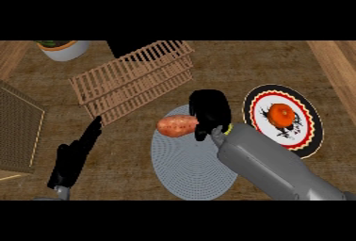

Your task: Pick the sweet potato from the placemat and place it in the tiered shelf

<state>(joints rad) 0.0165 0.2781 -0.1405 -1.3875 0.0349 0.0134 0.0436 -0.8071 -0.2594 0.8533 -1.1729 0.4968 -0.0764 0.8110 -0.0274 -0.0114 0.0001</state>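
An orange-brown sweet potato (176, 125) lies over the upper left part of a round grey placemat (191, 164). My right hand (209, 112) is right beside its right end, fingers curled down round that end. Whether the potato is lifted off the mat I cannot tell. The wooden slatted tiered shelf (132, 80) stands tilted just up and left of the placemat. My left hand (75, 157) rests at the lower left, fingers straight and pointing up, holding nothing.
A round plate (309, 141) with a red and black rim holds an orange fruit (283, 114) to the right of my right hand. A white pot (66, 49) sits at the top left. A woven tan basket stands at the left edge.
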